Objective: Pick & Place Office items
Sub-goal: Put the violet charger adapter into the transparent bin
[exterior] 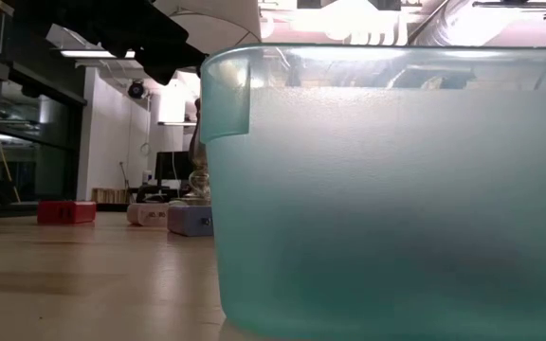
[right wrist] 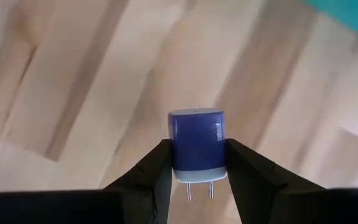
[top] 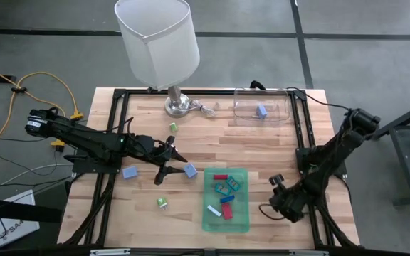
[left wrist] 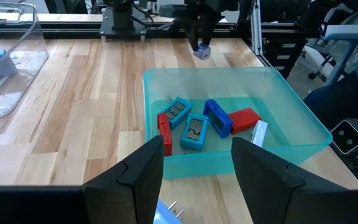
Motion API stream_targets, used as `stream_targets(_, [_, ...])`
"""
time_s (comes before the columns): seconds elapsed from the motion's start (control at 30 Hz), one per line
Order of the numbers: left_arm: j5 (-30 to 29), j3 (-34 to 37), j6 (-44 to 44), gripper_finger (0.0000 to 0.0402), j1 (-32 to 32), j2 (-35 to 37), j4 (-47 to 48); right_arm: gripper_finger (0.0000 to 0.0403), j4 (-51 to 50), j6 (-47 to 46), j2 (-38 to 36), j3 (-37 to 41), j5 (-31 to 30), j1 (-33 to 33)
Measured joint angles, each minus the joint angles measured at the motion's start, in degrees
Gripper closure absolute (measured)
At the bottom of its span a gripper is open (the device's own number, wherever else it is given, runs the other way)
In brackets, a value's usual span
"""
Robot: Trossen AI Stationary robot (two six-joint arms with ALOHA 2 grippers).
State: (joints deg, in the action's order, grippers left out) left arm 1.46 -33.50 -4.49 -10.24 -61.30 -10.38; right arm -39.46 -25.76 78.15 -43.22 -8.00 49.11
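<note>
Right wrist view gives us the clearest grip. The right gripper (right wrist: 197,157) is clamped on a blue plug adapter (right wrist: 196,140), a finger pressed flat to each side and the two prongs pointing down between them. We judge that it is held this way so it cannot twist on its way to the green tray (top: 242,222), whose corner shows just beyond.

From above, the right arm reaches in from the table's right edge and folds back toward the tray's right side. Its gripper hangs above bare wood (top: 262,142), beside the tray rather than over it, so the adapter is in the air, not yet placed.

The left arm stretches out well above the table from the left. The left gripper (left wrist: 197,149) has its fingers spread and nothing between them, and it faces the tray. A pale blue block (top: 190,170) lies on the wood below its fingertips, likely its next pick.
</note>
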Motion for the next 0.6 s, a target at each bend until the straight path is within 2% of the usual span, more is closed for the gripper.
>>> stream_targets(0.6, [0.0, 0.0, 0.0, 0.0218, 0.0, 0.0, -0.01, 0.0278, -7.24, -1.07, -9.96, -1.57, 0.03, -26.11])
